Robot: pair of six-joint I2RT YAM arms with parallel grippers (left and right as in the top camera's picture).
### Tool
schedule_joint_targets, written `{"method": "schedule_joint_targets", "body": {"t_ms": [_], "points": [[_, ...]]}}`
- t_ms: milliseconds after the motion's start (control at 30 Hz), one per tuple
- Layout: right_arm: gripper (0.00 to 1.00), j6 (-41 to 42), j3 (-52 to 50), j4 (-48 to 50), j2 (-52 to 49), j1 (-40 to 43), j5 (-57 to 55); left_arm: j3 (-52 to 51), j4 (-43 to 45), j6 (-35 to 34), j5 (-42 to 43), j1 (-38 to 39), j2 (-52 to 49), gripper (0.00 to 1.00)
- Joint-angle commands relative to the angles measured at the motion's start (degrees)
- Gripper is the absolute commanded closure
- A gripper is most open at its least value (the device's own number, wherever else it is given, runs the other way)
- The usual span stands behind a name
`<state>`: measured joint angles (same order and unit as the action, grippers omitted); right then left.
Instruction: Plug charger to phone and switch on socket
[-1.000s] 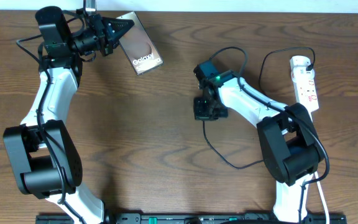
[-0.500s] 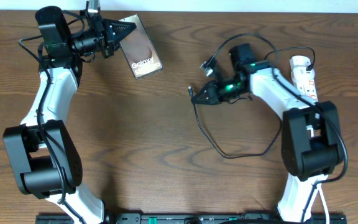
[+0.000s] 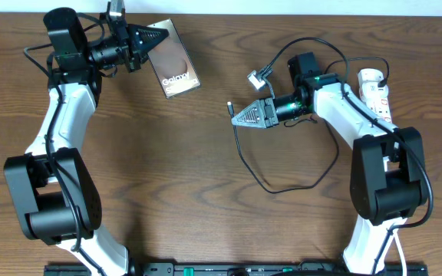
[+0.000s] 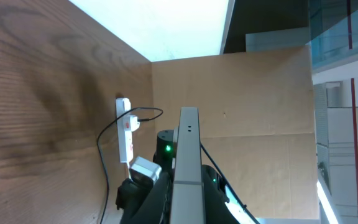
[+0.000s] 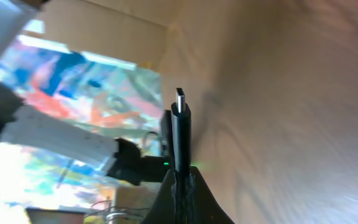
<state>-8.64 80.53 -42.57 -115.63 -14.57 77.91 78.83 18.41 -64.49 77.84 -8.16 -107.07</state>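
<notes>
"How are the arms posed?"

"The left gripper [image 3: 153, 36] reaches sideways and is clamped on the edge of the dark brown rectangular phone [image 3: 176, 57]."

"And the other?"

"The right gripper [image 3: 240, 116] points toward the phone but is well apart from it. It pinches the thin black charger cable [image 5: 180, 134], and the connector tip [image 5: 180, 94] pokes out. The narrow white power strip [image 3: 376, 96] lies farther from the phone."

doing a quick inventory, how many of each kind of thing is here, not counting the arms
phone: 1
charger: 1
socket: 1
total: 3
</notes>
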Motion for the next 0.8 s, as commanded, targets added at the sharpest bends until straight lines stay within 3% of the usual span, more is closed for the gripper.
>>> {"method": "schedule_joint_targets", "body": {"t_ms": [0,233,767], "points": [[0.99,-1.53,-0.28,-0.07,1.4,-2.29,8.04,0.92,0.61,0.96,0.76,0.72,-0.11,0.93],[0.99,-1.55,-0.28,2.32,1.4,-6.62,10.51,0.92,0.59,5.95,0.85,3.02,-0.11,0.93],[0.99,-1.22,-0.28,7.85,2.21,-7.23,11.52,0.92,0.57,6.14,-0.79,3.54,-0.11,0.93]]}}
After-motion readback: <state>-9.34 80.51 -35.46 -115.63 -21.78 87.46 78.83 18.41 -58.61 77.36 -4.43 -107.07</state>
